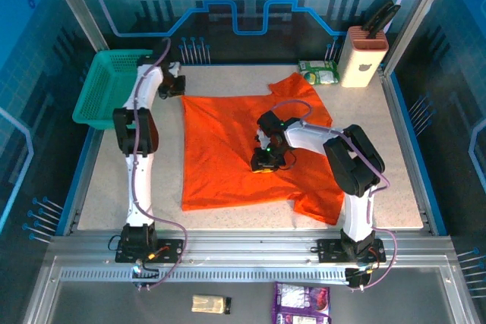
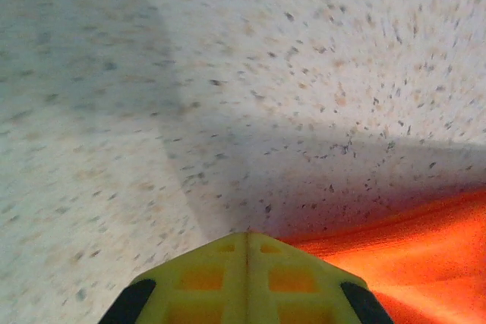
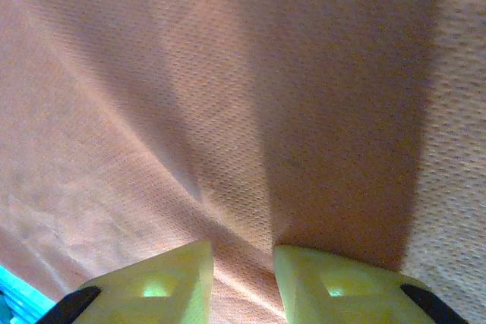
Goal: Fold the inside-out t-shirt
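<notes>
Yellow fingers (image 3: 171,282) of the right hand (image 3: 241,267) stand slightly apart, pointing down onto the orange t-shirt (image 1: 220,149), which lies spread mid-tabletop (image 1: 106,180); that arm folds inward. The left arm stretches far, and the left hand (image 1: 173,86) is pinched together at the shirt's far-left corner.

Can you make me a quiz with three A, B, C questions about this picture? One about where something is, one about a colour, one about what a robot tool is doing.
1. Where is the teal basket?
A) far left corner of the table
B) middle of the table
C) near right corner

2. What colour is the t-shirt?
A) blue
B) orange-red
C) green

3. How are the fingers of the left tool?
A) wide apart
B) shut together
C) around the basket

Answers:
1 A, it sits by the far left corner.
2 B, the spread cloth is orange-red.
3 B, the yellow fingers meet with no gap.
</notes>
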Controlling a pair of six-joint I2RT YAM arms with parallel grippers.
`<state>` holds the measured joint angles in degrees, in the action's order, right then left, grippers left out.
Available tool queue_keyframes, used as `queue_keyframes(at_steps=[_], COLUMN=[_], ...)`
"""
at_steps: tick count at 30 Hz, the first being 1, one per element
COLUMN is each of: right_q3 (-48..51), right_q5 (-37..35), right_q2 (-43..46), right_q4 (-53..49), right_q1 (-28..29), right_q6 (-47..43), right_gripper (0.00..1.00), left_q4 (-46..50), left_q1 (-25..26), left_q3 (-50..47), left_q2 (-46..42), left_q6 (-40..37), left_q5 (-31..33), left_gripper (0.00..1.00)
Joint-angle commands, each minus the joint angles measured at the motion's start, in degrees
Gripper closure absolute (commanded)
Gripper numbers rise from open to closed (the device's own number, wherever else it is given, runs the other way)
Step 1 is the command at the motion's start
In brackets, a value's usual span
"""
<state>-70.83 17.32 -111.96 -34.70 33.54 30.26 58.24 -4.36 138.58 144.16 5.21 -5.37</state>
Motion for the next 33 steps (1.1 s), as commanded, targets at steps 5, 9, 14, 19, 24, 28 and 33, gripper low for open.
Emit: queue_keyframes(at_steps=[5, 9, 14, 19, 24, 28, 33], right_q3=[4.0, 3.4, 1.6, -3.1, -10.4, -18.2, -30.7], right_q5=[-3.8, -3.5, -2.5, -2.7, -3.3, -1.5, 2.5], right_q2=[-3.1, -2.5, 0.4, 4.3, 4.3, -0.4, -9.1], right_q4=[-2.2, -2.3, -2.4, -3.4, -3.7, -3.7, -3.2], right_q1=[-0.7, -0.6, -0.7, -2.1, -7.8, -14.0, -19.7], right_q6=[0.9, 0.9, 1.2, 0.1, -2.2, -3.9, -5.3], right_gripper=[0.69, 0.67, 0.6, 0.58, 0.55, 0.53, 0.49], left_q4=[-8.1, -8.8, -8.6, -11.3, -17.4, -21.9, -26.2], left_q1=[-3.0, -3.0, -2.9, -1.9, 3.3, 9.5, 17.4], left_q3=[-4.0, -2.8, -4.6, -15.8, -35.9, -50.0, -64.1], left_q2=[-5.4, -3.7, -6.0, -14.2, -27.0, -34.7, -39.0], left_q6=[16.7, 19.3, 19.2, 18.6, 19.0, 21.3, 25.5], left_q5=[-6.1, -7.3, -6.4, -7.0, -6.7, -6.6, -6.1], left_gripper=[1.0, 0.82, 0.72, 0.7, 0.7, 0.71, 0.72])
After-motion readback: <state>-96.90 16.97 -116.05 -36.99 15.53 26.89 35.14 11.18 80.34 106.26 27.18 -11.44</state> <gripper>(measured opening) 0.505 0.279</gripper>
